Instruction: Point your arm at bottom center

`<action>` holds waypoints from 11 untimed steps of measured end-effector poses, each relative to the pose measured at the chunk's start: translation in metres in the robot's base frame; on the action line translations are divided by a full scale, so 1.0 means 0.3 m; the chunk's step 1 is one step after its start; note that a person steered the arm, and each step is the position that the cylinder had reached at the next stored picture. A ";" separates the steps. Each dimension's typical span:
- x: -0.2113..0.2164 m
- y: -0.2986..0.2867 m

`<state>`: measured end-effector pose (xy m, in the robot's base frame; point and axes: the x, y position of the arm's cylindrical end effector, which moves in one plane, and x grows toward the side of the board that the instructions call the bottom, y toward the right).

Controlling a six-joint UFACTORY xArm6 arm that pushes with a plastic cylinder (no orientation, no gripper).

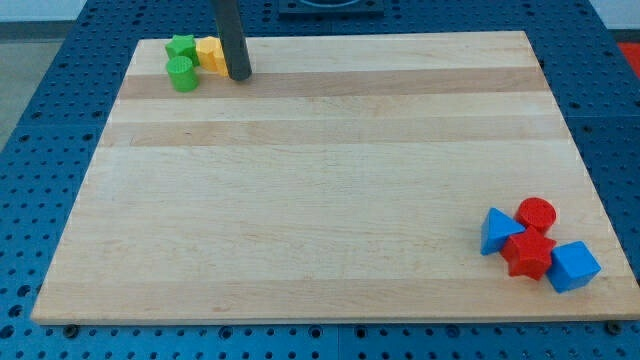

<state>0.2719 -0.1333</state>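
Observation:
My tip (238, 75) rests on the wooden board (330, 180) near the view's top left corner. It touches the right side of a yellow block (210, 54). A green star block (181, 46) lies left of the yellow block, and a green cylinder (183, 74) sits just below the star. At the view's bottom right lies a cluster: a blue triangle block (496, 231), a red cylinder (536, 213), a red star block (528, 254) and a blue cube (574, 266).
The board lies on a blue perforated table (40, 150). The dark rod (230, 30) comes down from the view's top edge.

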 end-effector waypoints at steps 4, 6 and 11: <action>0.566 0.248; 1.048 0.426; 1.153 0.794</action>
